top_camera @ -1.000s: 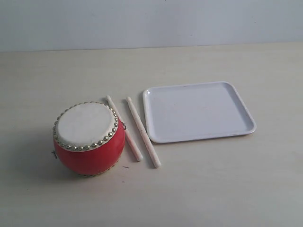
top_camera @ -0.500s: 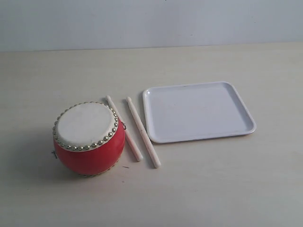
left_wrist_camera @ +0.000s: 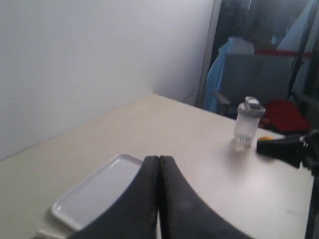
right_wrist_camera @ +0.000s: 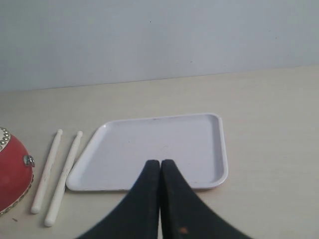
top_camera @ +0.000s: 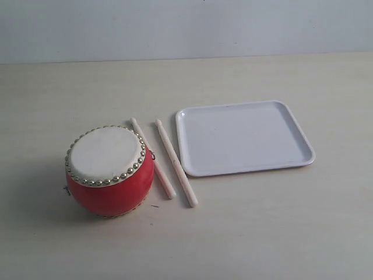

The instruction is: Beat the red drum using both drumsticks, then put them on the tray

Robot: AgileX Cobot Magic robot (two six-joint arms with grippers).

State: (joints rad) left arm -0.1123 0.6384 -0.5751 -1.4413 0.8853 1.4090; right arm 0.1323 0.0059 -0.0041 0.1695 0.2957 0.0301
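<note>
Left tool (left_wrist_camera: pixel 158 160) and right tool (right_wrist_camera: pixel 160 163) both pressed together, apparently gripping nothing

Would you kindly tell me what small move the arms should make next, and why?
Probably open both end effectors first. The left end effector and right end effector are shut and empty, while the drumsticks lie untouched on the table between the red drum and the tray, so neither can be grasped until the jaws part.
</note>
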